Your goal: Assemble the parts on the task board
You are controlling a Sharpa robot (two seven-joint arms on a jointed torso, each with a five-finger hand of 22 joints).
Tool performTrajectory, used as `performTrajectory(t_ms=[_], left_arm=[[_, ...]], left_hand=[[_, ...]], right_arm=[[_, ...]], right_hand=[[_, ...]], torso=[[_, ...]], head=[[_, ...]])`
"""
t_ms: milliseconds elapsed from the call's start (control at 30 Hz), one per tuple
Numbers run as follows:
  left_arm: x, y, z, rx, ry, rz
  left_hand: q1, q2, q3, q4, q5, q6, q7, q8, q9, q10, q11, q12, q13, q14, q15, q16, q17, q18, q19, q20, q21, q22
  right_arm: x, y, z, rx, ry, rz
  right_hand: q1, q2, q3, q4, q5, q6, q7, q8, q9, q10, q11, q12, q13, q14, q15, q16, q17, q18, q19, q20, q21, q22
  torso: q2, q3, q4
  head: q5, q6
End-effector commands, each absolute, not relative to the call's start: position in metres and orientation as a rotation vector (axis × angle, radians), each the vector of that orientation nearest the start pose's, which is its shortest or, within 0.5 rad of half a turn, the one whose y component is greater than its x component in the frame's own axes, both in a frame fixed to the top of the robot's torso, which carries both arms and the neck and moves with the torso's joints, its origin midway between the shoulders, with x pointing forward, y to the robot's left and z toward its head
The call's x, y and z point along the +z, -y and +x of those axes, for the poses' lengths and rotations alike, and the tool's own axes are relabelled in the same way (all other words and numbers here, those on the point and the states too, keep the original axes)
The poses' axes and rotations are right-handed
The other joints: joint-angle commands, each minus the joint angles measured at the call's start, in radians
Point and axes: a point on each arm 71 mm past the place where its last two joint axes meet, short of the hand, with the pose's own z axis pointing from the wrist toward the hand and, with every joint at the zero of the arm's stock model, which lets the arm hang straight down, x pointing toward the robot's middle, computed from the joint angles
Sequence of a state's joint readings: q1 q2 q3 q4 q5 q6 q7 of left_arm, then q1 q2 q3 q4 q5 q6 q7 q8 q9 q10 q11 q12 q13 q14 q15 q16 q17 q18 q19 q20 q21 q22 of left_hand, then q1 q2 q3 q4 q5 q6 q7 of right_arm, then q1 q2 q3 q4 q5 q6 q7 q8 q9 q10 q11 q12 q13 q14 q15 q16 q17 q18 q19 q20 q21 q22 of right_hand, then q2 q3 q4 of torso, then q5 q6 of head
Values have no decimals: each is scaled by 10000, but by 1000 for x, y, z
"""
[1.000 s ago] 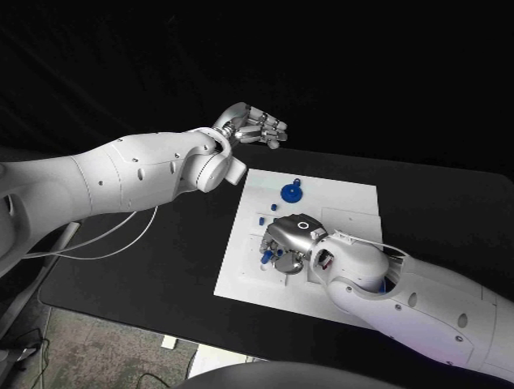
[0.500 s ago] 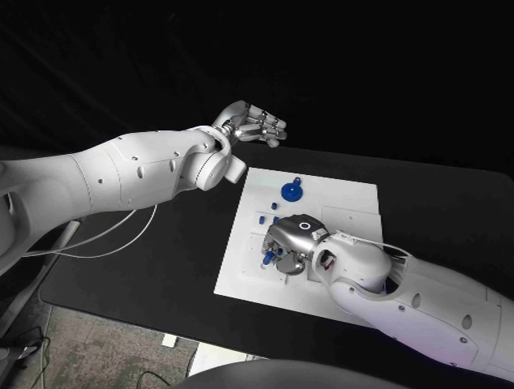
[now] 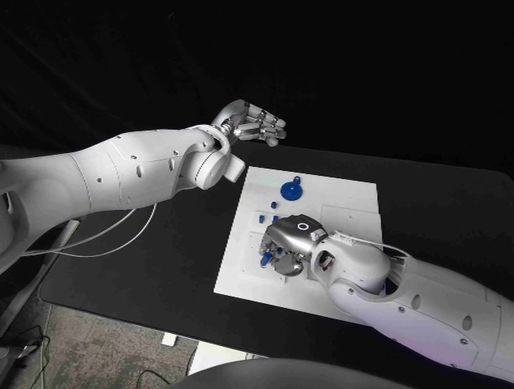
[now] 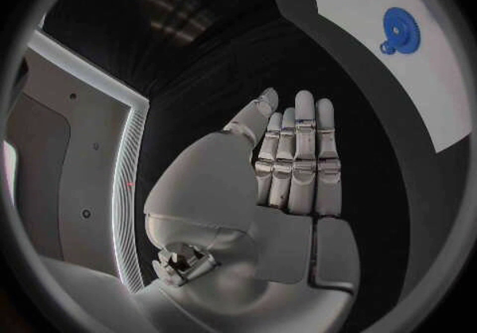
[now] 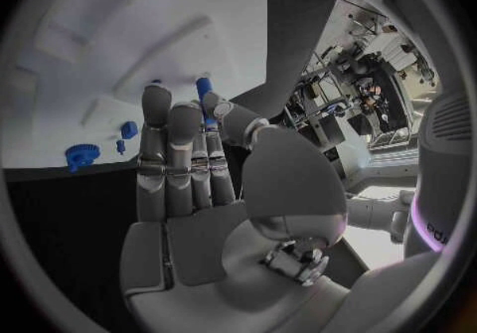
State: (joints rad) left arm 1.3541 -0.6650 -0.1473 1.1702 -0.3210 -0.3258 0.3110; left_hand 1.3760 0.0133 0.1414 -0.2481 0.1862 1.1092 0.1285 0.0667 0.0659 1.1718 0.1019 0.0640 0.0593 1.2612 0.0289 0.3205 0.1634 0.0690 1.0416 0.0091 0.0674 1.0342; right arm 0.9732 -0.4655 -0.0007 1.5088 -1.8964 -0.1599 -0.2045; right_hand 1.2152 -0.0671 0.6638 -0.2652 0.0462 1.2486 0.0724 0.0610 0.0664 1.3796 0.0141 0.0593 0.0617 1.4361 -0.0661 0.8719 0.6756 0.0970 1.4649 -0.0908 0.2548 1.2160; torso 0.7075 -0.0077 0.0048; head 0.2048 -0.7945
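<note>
1. Your right hand (image 3: 290,243) sits low over the near-middle of the flat white task board (image 3: 327,203), same spot as a second ago; no visible shift.
2. Right wrist view: the fingers (image 5: 157,134) lie straight and close together, and a small blue peg-shaped part (image 5: 203,94) is pinched between the thumb and a fingertip. It's held above the board surface.
3. Head view shows another small blue part (image 3: 265,258) just beside that hand's fingers; contact there I can't tell.
4. Your left hand (image 3: 252,124) hangs above the black desk (image 3: 164,243) beyond the board's far-left corner, well apart from the board. Unchanged from the earlier frames.
5. Left wrist view: the left hand's fingers (image 4: 303,158) are extended side by side, flat palm, holding nothing.
6. The round blue gear-shaped part (image 3: 291,191) lies on the far part of the board, clear of both hands. It hasn't moved.
7. Two small blue pieces (image 3: 261,217) rest on the board's left side, between the gear and the right hand.
</note>
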Motion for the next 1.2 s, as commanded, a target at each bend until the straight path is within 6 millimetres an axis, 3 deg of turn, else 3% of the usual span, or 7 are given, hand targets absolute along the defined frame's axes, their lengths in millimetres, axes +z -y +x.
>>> performTrajectory(t_ms=[33,267,1200], left_arm=[[-149,-221,564,-12292,-14707,-7164],[-149,-221,564,-12290,-14711,-7167],[-149,-221,564,-12289,-14734,-7173]], left_hand=[[39,109,-72,21,-43,-77,26,-22,-8,-61,5,-20,-13,-17,67,-40,15,-160,11,55,18,-44],[39,109,-72,21,-43,-77,26,-22,-8,-61,5,-20,-13,-17,67,-40,15,-160,11,55,18,-44],[39,109,-72,21,-43,-77,26,-22,-8,-61,5,-20,-13,-17,67,-40,15,-160,11,55,18,-44]], right_arm=[[-259,9,404,7715,-16861,-6498],[-260,10,404,7644,-16981,-6564],[-269,9,406,7284,-17216,-6886]], right_hand=[[0,78,-2,-76,19,114,51,34,49,70,7,15,9,31,-64,-68,11,83,340,-66,-71,23],[0,78,-2,-76,19,114,51,34,49,70,7,15,9,31,-64,-68,11,83,340,-66,-71,23],[1,99,-22,-99,19,106,53,33,48,62,10,13,8,23,-61,-81,22,79,337,-64,-103,45]], torso=[[3,1,3],[-4,-10,4],[-1,0,9]], head=[[-5,-10],[-11,-22],[-61,-29]])
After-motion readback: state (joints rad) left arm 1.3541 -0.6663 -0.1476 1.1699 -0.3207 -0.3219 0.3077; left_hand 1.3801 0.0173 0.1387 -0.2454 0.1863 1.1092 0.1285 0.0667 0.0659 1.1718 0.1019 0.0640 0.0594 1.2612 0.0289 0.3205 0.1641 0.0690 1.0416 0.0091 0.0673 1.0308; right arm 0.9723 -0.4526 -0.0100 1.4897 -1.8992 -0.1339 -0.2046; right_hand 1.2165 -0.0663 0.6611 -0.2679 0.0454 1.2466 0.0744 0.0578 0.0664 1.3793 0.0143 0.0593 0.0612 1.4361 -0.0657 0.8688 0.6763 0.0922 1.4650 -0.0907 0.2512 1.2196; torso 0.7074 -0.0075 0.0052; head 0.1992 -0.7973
